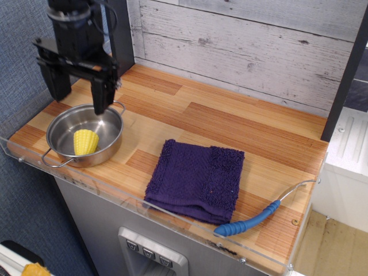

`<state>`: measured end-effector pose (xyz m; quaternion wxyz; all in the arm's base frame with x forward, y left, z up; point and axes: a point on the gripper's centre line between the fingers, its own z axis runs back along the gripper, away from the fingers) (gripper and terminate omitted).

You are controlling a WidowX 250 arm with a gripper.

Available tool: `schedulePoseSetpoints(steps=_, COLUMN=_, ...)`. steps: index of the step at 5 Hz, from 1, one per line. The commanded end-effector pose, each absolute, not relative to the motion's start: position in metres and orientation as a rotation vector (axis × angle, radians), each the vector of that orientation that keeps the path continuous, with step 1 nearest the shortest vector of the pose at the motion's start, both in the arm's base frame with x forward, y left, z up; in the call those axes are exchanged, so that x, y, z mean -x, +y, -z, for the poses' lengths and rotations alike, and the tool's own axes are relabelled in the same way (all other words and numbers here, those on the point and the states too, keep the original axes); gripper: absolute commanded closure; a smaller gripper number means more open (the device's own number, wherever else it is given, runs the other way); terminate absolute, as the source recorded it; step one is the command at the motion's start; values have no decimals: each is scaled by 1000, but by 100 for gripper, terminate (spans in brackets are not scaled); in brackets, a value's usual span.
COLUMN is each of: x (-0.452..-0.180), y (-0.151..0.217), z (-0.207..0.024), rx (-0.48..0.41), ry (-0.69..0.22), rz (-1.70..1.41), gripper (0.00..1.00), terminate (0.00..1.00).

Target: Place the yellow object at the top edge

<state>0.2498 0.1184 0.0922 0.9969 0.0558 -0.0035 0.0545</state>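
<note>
One view only. Yellow object [85,141], small ridged corn piece, lies inside steel pot [63,123] at left front of wooden tabletop [230,126]. Black claw [79,92] hangs above pot's far rim, fingers [102,95] spread wide, nothing between them, not touching corn. Purple towel [196,179] lies folded mid-front, well apart from pot. Blue-handled utensil [250,222] rests near right front edge, beside towel.
</note>
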Motion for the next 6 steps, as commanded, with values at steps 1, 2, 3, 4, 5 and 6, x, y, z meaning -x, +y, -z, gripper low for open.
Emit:
schedulePoseSetpoints(steps=1, x=-256, y=123, z=-81, rx=-7, ry=-106, rz=75, gripper=0, terminate=0)
schedulePoseSetpoints(steps=2, x=-249, y=117, z=-73, rx=39, ry=-141, rz=182, gripper=0, terminate=0)
schedulePoseSetpoints(steps=3, x=-239, y=114, z=-62, rx=30, ry=-103, rz=231, gripper=0, terminate=0)
schedulePoseSetpoints(steps=4, x=-233, y=117, z=-60, rx=27, ry=-105, rz=230, gripper=0, terminate=0)
schedulePoseSetpoints(steps=5, x=-228, y=125, z=-56, rx=2, ry=-76, rz=226, gripper=0, terminate=0)
schedulePoseSetpoints(steps=6, x=-231, y=136, z=-62, rx=-33, ry=-73, rz=217, gripper=0, terminate=0)
